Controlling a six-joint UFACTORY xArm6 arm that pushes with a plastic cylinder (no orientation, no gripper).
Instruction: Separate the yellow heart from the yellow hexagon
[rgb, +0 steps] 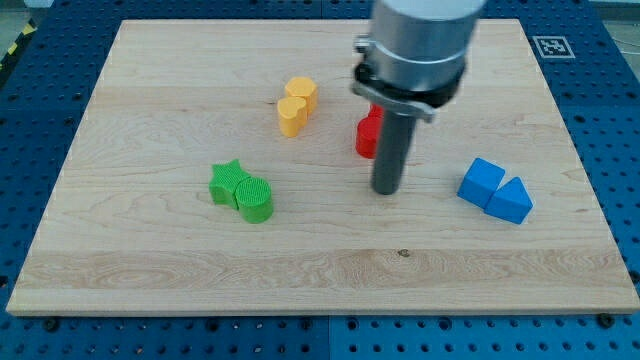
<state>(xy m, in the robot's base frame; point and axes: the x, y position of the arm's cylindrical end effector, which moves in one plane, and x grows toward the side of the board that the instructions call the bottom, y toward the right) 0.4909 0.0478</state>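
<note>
The yellow heart (291, 116) and the yellow hexagon (302, 92) touch each other in the upper middle of the wooden board (150, 260), the hexagon just above and right of the heart. My tip (385, 189) rests on the board well to the right of and below the yellow pair. It stands just below a red block (367, 134) that the rod partly hides, so its shape cannot be made out.
A green star (229, 182) and a green cylinder (254, 199) touch at the left of centre. A blue cube (482, 182) and a blue triangular block (512, 200) touch at the right. Blue perforated table surrounds the board.
</note>
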